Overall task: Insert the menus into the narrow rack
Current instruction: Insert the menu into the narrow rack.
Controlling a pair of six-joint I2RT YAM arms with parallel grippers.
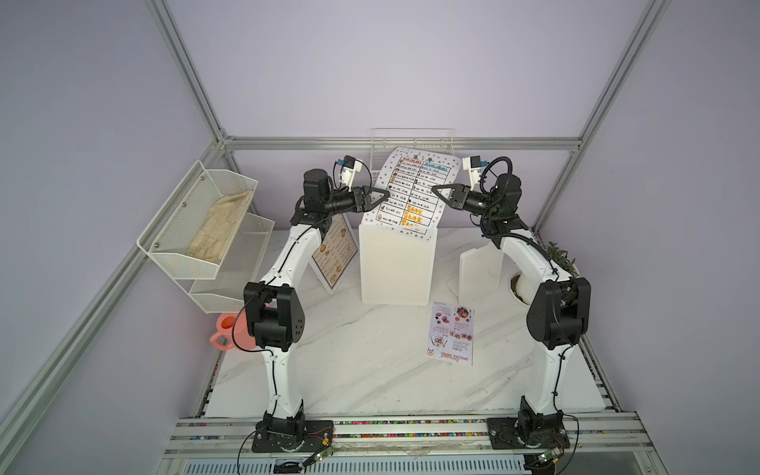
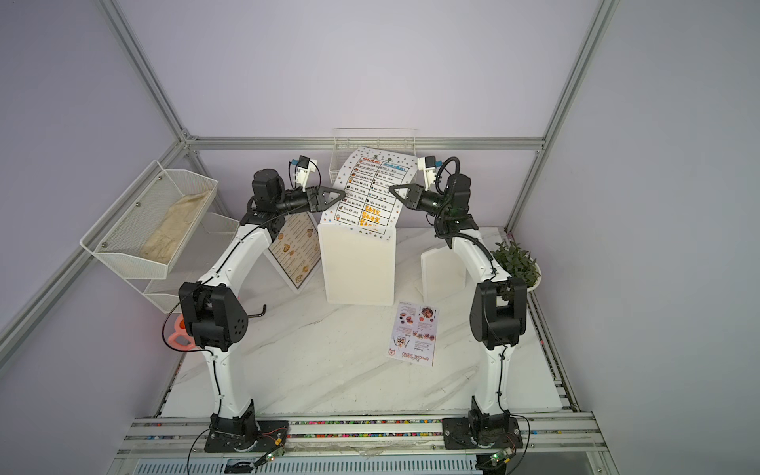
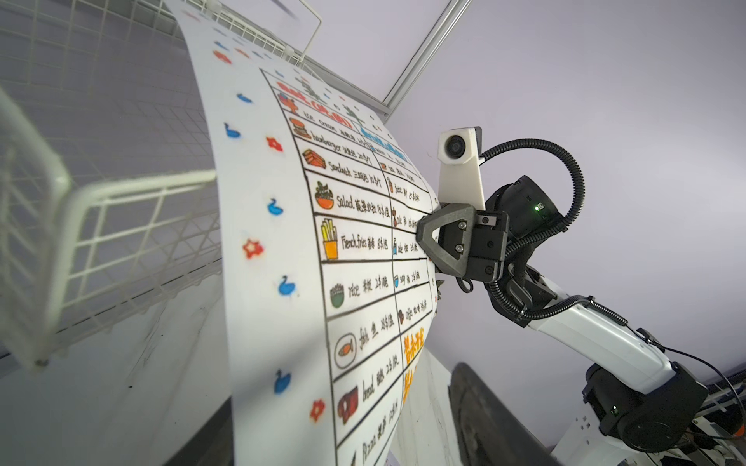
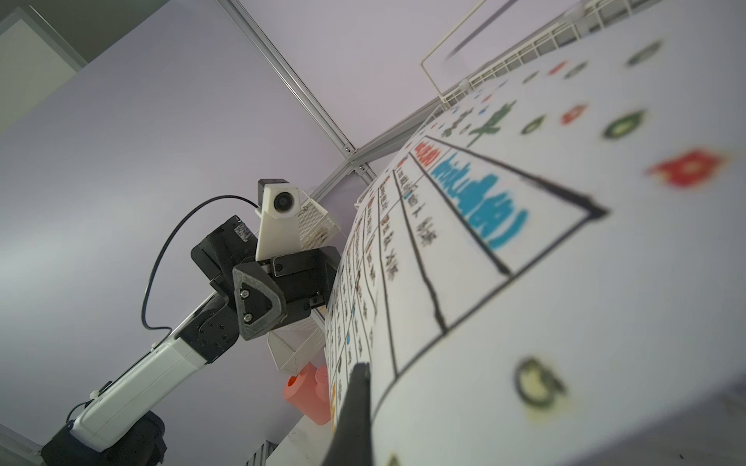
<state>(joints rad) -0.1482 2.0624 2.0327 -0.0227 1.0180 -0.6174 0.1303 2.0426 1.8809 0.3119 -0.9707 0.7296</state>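
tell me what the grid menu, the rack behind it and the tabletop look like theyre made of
Grid menu: thin, matte paper, judging by how it bows in a curve.
Rack: thin metal wire, seemingly coated white; open grid you can see through.
Tabletop: white with grey veins like marble; real stone or a printed surface cannot be told.

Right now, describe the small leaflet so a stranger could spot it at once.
Start at the tall white box in the middle of the marble table. Just in front of its right corner, the small leaflet lies flat. Unlike the other two menus, it is unsupported, pale, with food photos and "SPECIAL MENU" printed.
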